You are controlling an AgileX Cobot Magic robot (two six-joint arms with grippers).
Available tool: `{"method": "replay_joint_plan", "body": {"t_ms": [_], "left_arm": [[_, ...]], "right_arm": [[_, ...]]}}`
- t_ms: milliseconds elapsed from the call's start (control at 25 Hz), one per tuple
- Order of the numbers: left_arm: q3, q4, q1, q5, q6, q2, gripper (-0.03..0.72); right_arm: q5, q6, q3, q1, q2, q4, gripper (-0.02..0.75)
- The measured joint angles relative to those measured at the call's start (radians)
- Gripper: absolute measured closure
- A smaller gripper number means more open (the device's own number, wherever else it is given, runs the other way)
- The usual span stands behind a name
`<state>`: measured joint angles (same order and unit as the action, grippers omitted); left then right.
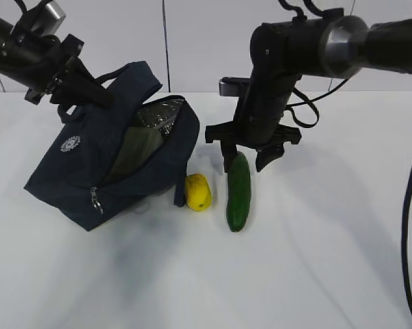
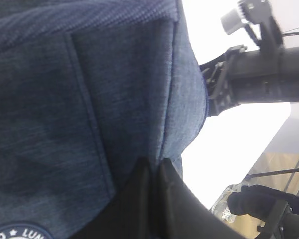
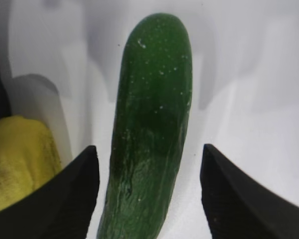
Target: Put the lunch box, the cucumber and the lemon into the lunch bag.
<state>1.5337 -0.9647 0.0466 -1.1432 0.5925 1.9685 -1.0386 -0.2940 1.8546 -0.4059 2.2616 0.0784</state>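
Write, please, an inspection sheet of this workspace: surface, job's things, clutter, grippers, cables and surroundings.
Surface: plain white table, bare apart from the job's things.
Job's things: dark navy fabric lunch bag tilted, top open, foil lining showing; a pale green lid, likely the lunch box, already inside. Small yellow lemon lies beside the bag. Long dark green cucumber lies right of the lemon, apart from it.
Clutter: nothing seen.
Grippers: left gripper shut on the bag's top edge, propping the bag up. Right gripper open, one finger on each side of the cucumber's far end, not yet closed.
Cables: black cable hangs at the right edge.
Surroundings: white panelled wall behind.
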Motion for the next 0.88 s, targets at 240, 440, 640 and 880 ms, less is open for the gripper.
{"method": "replay_joint_plan", "body": {"t_ms": [240,440,640,880], "left_arm": [[0.0,0.006,0.0,0.001,0.0,0.0,0.697],[0.0,0.009,0.0,0.006,0.0,0.0,0.697],[0.0,0.009,0.0,0.008,0.0,0.0,0.697],[0.0,0.011,0.0,0.012,0.0,0.0,0.697]], "right_arm": [[0.008,-0.002,0.0,0.0,0.026,0.0,0.262],[0.02,-0.003,0.002,0.0,0.034,-0.004,0.262],[0.02,-0.003,0.004,0.0,0.041,-0.004,0.262],[0.02,-0.003,0.004,-0.001,0.043,-0.015,0.262]]}}
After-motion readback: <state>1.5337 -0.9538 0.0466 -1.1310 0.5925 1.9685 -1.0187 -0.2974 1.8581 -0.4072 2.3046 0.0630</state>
